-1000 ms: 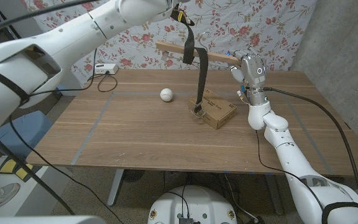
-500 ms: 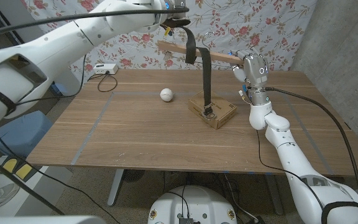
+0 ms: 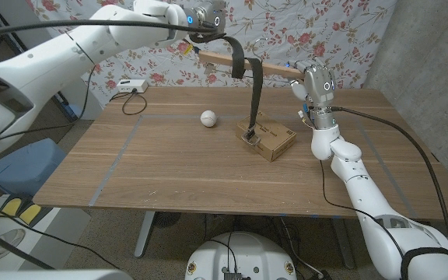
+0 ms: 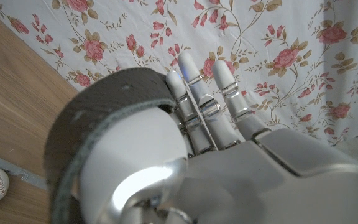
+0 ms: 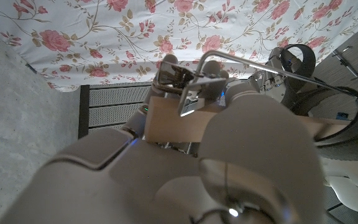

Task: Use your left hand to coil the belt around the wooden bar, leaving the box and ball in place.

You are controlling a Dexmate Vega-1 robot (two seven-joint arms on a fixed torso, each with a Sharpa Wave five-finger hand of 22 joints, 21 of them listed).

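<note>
Belt is hanging from the left hand, which is gripping its upper end high above the table; in the left wrist view the strap is lying curved across that hand, its fingers reaching out straight. From there the belt is passing over the bar just below and beside the hand, then dropping toward the box, where its buckle end is hanging free. The right hand is holding the bar's other end, fingers closed around the wood. The ball is sitting well below the left hand, near the box.
</note>
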